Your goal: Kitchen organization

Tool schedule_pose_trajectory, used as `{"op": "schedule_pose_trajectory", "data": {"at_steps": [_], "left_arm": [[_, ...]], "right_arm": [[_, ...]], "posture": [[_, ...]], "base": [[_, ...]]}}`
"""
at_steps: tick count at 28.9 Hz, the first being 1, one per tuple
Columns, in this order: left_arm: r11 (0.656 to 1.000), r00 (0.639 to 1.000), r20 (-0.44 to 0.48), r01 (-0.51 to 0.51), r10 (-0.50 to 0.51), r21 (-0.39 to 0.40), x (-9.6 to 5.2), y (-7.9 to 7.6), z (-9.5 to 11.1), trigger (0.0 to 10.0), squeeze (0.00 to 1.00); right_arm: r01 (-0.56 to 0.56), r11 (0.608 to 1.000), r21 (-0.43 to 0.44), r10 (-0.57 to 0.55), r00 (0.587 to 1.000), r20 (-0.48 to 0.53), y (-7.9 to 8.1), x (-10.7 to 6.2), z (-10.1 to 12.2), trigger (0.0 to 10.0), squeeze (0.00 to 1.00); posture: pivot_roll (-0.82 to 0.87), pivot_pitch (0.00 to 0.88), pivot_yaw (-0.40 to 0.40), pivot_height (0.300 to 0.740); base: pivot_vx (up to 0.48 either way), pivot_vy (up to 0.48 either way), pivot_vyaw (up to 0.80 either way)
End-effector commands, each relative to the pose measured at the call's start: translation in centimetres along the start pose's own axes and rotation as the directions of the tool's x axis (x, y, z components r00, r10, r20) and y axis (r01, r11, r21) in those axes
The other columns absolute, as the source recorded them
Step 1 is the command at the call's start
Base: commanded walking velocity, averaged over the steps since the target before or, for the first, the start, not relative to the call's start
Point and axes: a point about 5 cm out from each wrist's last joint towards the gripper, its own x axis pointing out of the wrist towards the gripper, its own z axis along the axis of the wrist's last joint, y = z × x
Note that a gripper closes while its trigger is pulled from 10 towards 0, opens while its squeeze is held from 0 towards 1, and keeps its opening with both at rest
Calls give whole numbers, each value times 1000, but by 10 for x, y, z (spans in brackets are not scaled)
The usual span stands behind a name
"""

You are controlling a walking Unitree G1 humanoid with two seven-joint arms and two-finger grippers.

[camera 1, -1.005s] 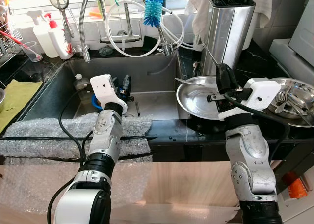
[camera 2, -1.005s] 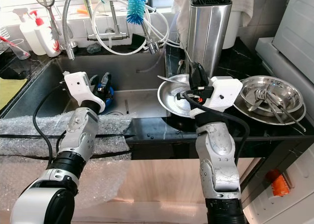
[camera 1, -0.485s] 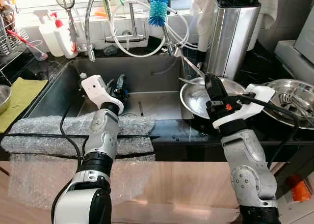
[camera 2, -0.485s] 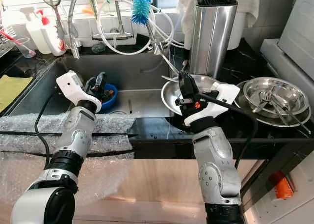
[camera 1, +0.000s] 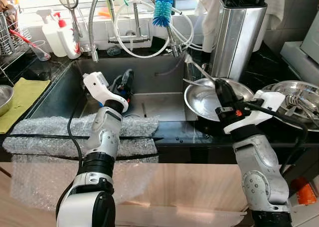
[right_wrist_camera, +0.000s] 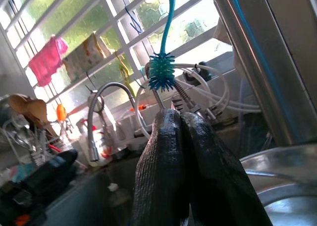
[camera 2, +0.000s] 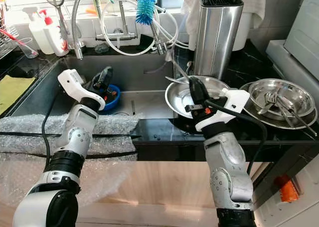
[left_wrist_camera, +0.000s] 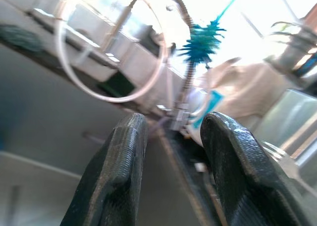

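A: Sink (camera 1: 159, 100) as landmark. Where's the right gripper (camera 1: 219, 90)?

B: Just right of the sink, over the near edge of the steel plate (camera 1: 199, 102) on the black counter. Fingers pressed together around a thin metal utensil (camera 1: 199, 70) — its handle slants up from the fingertips toward the faucet hoses (camera 1: 124, 33) behind the sink. In the right wrist view the two pads (right_wrist_camera: 168, 151) meet with no gap.

A: Left gripper (camera 2: 103, 79)?

B: Over the sink basin, left part, above a blue bowl (camera 2: 113, 95) on the sink floor. Fingers (left_wrist_camera: 124, 161) apart, nothing between them.

A: Other dishes?

B: Further right of the sink, past the plate — a stack of steel bowls (camera 2: 284, 100) with forks and spoons lying inside. Tall steel knife block (camera 1: 237, 33) stands behind the plate, at the sink's back right corner.

A: Around the sink?

B: Blue bottle brush (camera 1: 162, 13) hangs above the faucet. Spray bottles (camera 1: 60, 30) at the back left. Bubble wrap (camera 1: 55, 137) lies along the sink's front edge. Yellow cloth (camera 1: 17, 95) lies left of the sink.
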Motion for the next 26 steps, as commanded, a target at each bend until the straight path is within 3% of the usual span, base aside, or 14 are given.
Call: {"op": "schedule_pose_trajectory", "data": {"at_steps": [1,4,7,11,12,19,20,21,26], "left_arm": [[999,1000,-8,30,-31,-32,-3,-2,0,10000,0],[996,997,-20,71,-72,-56,-5,-8,-1,10000,0],[990,991,-52,120,-124,-77,-6,-14,-5,10000,0],[987,989,-55,129,-134,-92,-6,-16,-6,10000,0],[985,989,-49,133,-140,-111,-6,-17,-5,10000,1000],[974,982,-62,168,-179,-152,-9,-21,-3,10000,973],[971,979,-65,183,-194,-153,-10,-23,-3,10000,663],[965,974,-62,203,-216,-167,-10,-26,-2,10000,0],[947,958,-77,256,-275,-193,-12,-33,-3,10000,0]], "right_arm": [[-6,995,101,6,1000,2,-3,-2,-4,10000,0],[-9,986,166,5,1000,26,-4,-3,-3,10000,0],[-80,971,227,68,996,57,2,-2,-1,10000,0],[-94,968,234,82,995,61,3,-2,-1,10000,0],[-113,964,240,102,993,60,5,-2,-1,10000,0],[-216,936,279,214,976,38,12,-4,-6,10000,0],[-218,936,278,217,976,33,12,-4,-7,10000,0],[-235,927,291,237,971,29,13,-5,-8,10000,0],[-290,907,306,301,953,12,17,-6,-10,10000,0]], "posture": [[-38,23,97,740],[-39,24,97,740],[-38,22,98,740],[-37,21,98,740],[-37,22,97,740],[-31,17,96,740],[-30,17,95,740],[-27,16,95,740],[-29,14,93,740]], "base": [[0,0,0],[0,0,0],[0,0,0],[0,0,0],[0,0,0],[0,0,0],[0,0,0],[0,0,0],[0,0,0]]}}
